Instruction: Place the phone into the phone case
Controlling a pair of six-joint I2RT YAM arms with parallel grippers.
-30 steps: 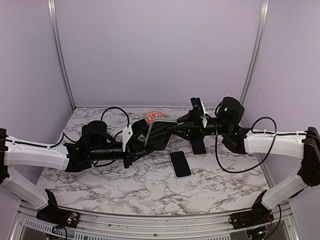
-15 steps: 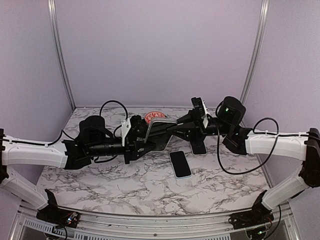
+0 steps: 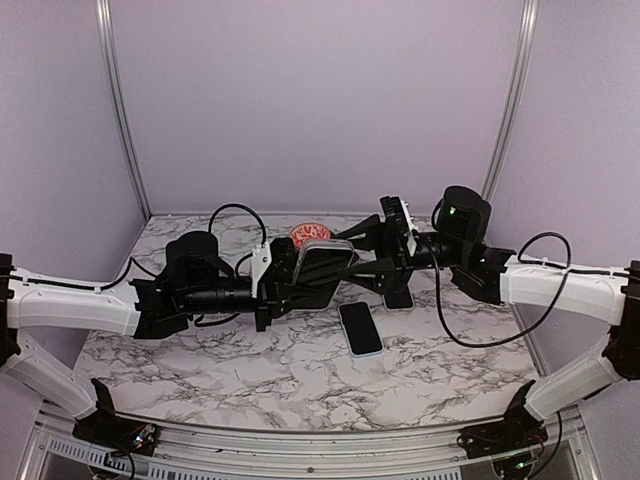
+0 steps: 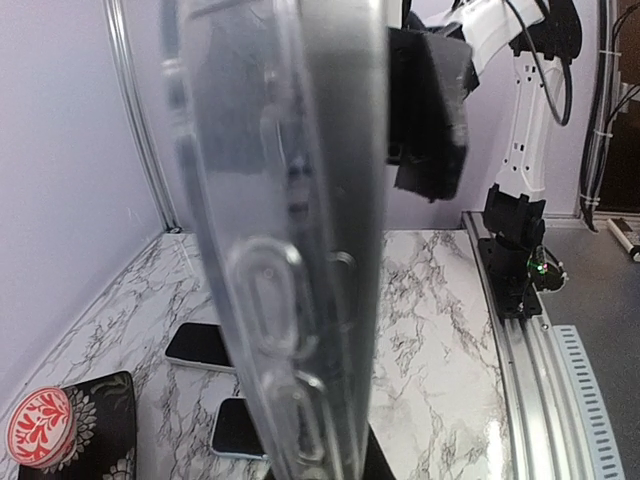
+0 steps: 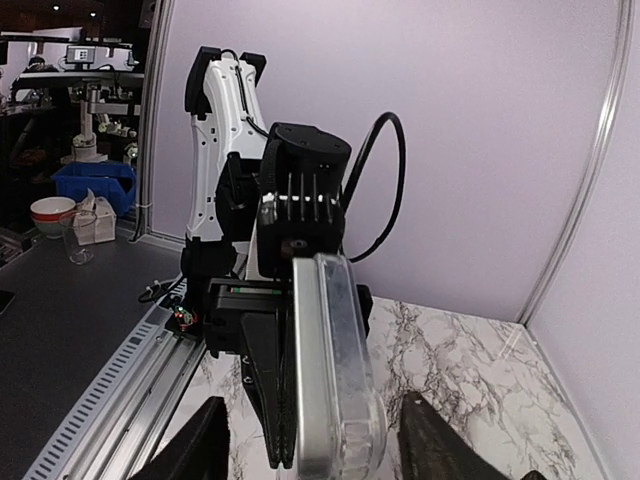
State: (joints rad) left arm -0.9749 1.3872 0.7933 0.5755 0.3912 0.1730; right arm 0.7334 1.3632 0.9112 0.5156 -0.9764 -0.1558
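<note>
Our left end effector [image 3: 290,278] is clamped on the clear phone case [image 3: 325,262], lifted off the table [image 3: 250,370], while our right end effector [image 3: 362,260] straddles its other end with fingers apart. We see a phone [image 3: 360,328] lying flat on the table below both, nearer the right one.

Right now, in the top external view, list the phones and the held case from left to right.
clear phone case, held aloft → blue-edged phone, lying flat → white-edged phone, partly hidden
</note>
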